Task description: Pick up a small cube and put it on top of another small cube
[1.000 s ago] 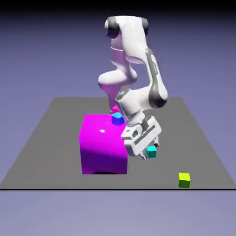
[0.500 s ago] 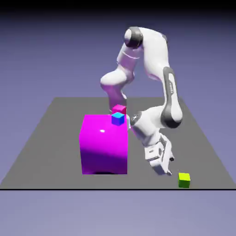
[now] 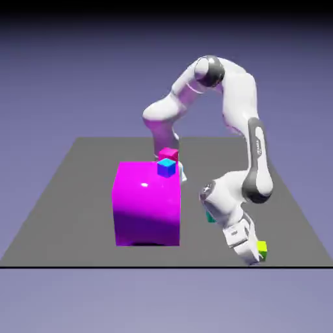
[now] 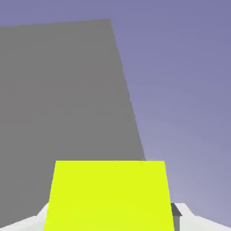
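The small cube (image 3: 263, 247), lime in colour, sits on the grey table (image 3: 71, 195) near its front right edge. My gripper (image 3: 254, 255) is down over it and shut on it, and the hand hides the left part of the cube in the exterior view. In the hand view the small cube (image 4: 109, 196) fills the bottom of the picture, with a grey fingertip (image 4: 176, 210) showing at its right side. A small blue cube (image 3: 166, 168) rests on top of the big magenta block (image 3: 147, 207). Only a sliver of a small teal cube (image 3: 210, 217) shows behind the arm.
A small pink cube (image 3: 168, 155) stands just behind the blue one, at the magenta block's far edge. The table's front edge (image 3: 162, 266) runs close below the gripper. In the hand view the table's edge (image 4: 128, 99) slants past on the right.
The arm has swung from beside the magenta block toward the exterior view's right and down to the lime cube. The jaws, open before, have shut on it.
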